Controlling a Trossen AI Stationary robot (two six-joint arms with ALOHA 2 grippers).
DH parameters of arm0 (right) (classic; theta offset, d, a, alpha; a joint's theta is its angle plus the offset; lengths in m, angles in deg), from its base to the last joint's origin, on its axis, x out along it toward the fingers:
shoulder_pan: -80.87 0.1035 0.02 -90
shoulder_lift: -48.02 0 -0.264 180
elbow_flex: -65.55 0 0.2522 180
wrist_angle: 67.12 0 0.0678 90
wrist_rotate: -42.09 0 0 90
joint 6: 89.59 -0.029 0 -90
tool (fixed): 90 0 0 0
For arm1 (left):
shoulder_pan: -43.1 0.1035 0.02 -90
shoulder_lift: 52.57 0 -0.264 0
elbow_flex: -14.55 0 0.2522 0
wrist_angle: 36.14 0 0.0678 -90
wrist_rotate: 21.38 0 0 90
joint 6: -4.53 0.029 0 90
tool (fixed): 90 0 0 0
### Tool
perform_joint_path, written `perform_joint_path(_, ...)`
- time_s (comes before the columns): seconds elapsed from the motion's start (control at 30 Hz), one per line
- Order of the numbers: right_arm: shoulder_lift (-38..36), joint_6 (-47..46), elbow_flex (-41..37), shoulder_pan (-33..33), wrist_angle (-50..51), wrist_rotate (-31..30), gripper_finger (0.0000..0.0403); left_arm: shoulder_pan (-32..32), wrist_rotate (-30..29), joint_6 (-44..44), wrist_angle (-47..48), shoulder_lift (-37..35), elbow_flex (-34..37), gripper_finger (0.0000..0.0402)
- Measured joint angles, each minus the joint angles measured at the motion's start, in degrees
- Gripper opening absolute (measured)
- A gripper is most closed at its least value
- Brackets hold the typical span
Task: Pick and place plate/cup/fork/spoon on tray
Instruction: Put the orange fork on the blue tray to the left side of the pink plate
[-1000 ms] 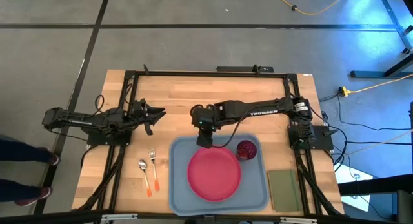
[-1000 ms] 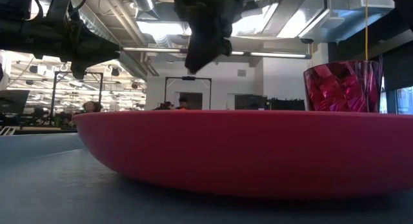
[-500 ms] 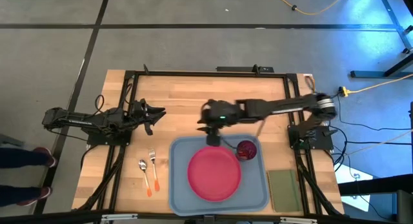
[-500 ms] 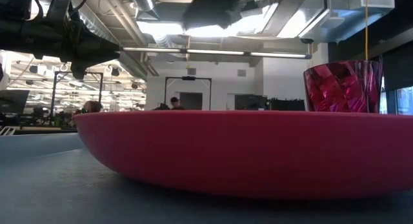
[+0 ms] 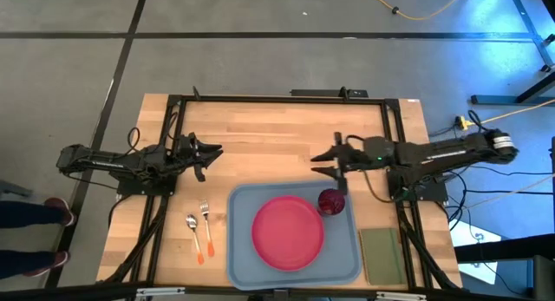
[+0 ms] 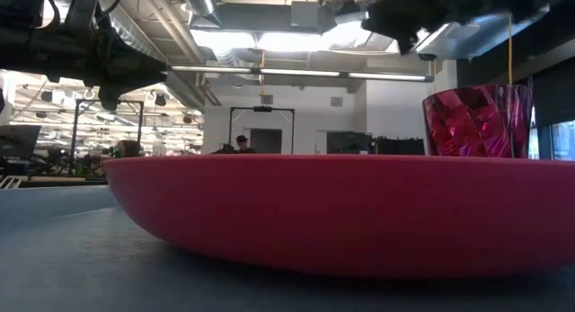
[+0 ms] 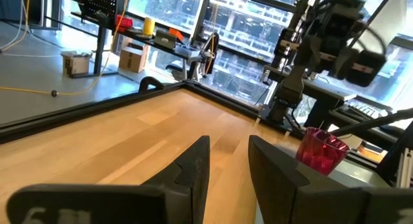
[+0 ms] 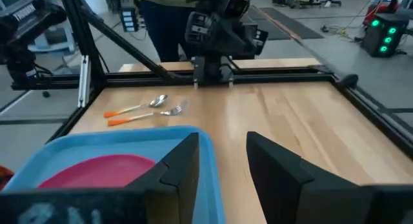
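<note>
The pink-red plate (image 5: 288,231) lies in the middle of the light blue tray (image 5: 243,258) and fills the low view (image 6: 341,213). The dark red cup (image 5: 330,201) stands upright in the tray's far right corner. The fork (image 5: 206,219) and spoon (image 5: 194,231), orange-handled, lie on the table left of the tray. My right gripper (image 5: 319,158) is open and empty above the table just beyond the tray's far edge, near the cup. My left gripper (image 5: 211,152) is open and empty at the left.
An olive green pad (image 5: 379,254) lies right of the tray. Bare wood stretches across the table's far half (image 5: 277,127). A person's feet (image 5: 59,214) show on the floor beyond the table's left edge.
My right gripper has drawn back from over the tray's far edge toward the table's right, and turned from pointing down to pointing level toward the left. The plate and cup stay where they were.
</note>
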Motion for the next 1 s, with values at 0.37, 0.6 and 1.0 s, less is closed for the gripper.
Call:
perform_joint_path(0.37,-12.91,4.36,-18.24,0.02,-13.45,3.65,0.0134,0.01,0.00,-0.01,0.25,0.00,0.00,0.0099)
perform_joint_path(0.6,-19.43,1.46,-30.58,0.00,-28.01,0.94,0.0134,0.00,-0.11,0.00,0.26,0.00,0.00,0.0099)
perform_joint_path(1.0,-29.24,-0.10,-32.02,0.00,-15.01,0.57,0.0134,0.00,-0.12,0.00,0.28,0.00,0.00,0.0099)
